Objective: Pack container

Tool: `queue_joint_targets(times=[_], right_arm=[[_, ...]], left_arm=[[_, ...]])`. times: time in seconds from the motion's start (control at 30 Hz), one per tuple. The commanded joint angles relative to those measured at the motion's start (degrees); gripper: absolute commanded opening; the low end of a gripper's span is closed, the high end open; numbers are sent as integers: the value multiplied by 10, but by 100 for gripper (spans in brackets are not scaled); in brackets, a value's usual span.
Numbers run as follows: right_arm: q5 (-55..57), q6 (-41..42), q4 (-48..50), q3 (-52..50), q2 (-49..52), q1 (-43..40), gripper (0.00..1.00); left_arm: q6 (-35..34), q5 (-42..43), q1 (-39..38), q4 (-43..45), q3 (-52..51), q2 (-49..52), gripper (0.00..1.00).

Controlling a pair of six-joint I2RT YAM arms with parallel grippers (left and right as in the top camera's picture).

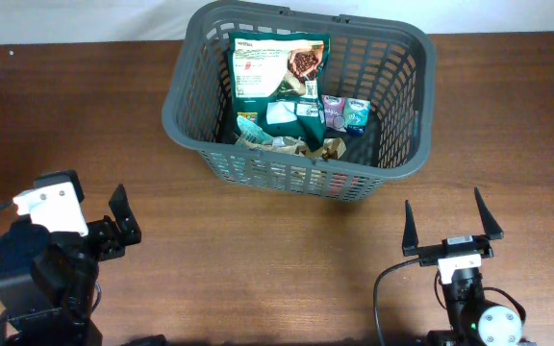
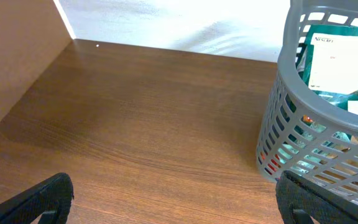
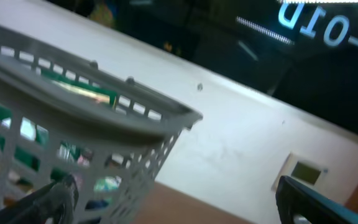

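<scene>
You had the container (image 1: 183,108) upright at the far middle of the desk (image 1: 258,259), mouth up. Its long axis ran left to right, skewed slightly, with the right end nearer the arms. A large green bag (image 1: 279,65) leaned inside above small packs (image 1: 346,112). Your left gripper (image 1: 123,219) and right gripper (image 1: 448,223) were both spread wide and empty, well apart from it.

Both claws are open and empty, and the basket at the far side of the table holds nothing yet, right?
No. The basket already holds a green pouch and smaller packs, as the overhead view shows. The left claw and right claw are indeed open and empty.
</scene>
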Motion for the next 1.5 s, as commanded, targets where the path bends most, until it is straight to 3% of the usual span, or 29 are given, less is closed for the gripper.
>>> queue_joint_targets(times=[0.0,0.47,1.47], right_arm=[[22,13,-7,-8,-5,5,99],[28,17,-192,-8,-5,5,99],[29,17,-193,-8,-5,5,99]], left_arm=[[-7,7,-2,2,-3,-4,99],[-7,7,-2,2,-3,-4,99],[-7,7,-2,2,-3,-4,99]])
